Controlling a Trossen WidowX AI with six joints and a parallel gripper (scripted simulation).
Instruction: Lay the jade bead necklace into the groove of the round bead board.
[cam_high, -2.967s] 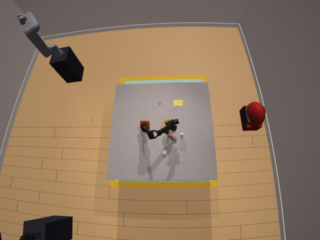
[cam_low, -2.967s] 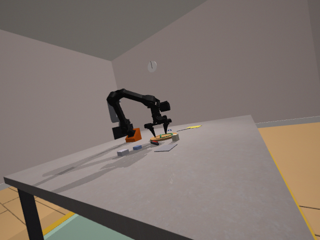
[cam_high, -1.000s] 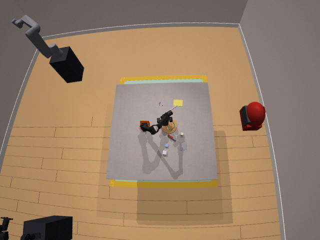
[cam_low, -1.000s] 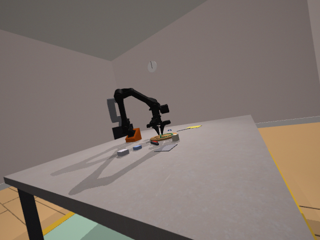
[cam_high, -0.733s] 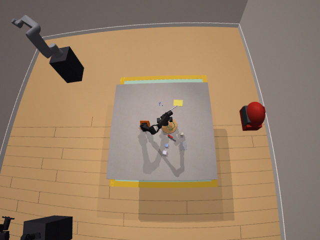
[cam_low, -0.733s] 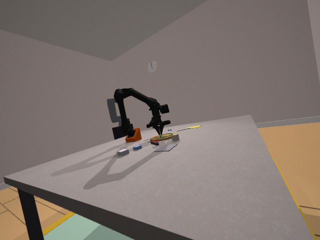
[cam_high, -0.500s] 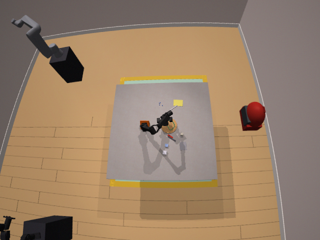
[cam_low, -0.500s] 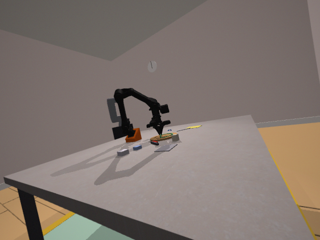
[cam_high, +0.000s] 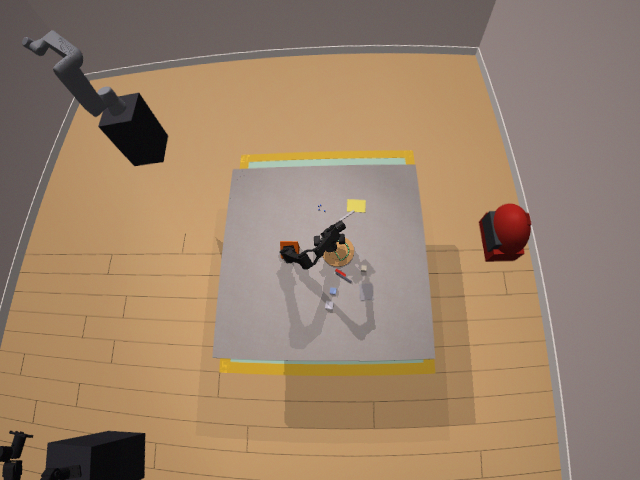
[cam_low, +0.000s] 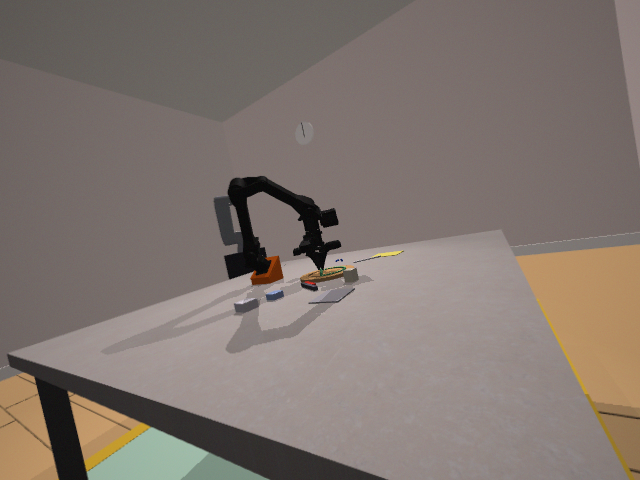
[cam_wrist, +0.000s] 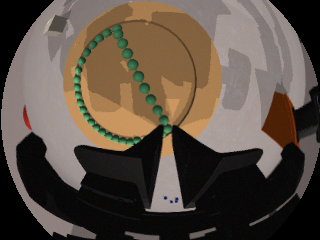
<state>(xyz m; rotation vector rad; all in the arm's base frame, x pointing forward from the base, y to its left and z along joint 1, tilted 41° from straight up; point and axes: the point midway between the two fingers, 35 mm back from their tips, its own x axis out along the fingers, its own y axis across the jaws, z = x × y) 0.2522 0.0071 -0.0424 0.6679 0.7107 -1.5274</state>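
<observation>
Your hand (cam_high: 330, 241) (cam_low: 321, 268) (cam_wrist: 167, 128) is pinching the jade bead necklace (cam_high: 348, 251) (cam_low: 343, 268) (cam_wrist: 138, 76) at the rim side of the round bead board (cam_high: 330, 261) (cam_low: 308, 278) (cam_wrist: 210, 75). You have one stretch curving along the groove (cam_wrist: 195, 80), while another cuts straight across the board's face.

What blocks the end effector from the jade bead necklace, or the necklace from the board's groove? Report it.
Nothing visible: the end effector's tips meet the necklace, which already lies on the bead board, partly across its open middle.
</observation>
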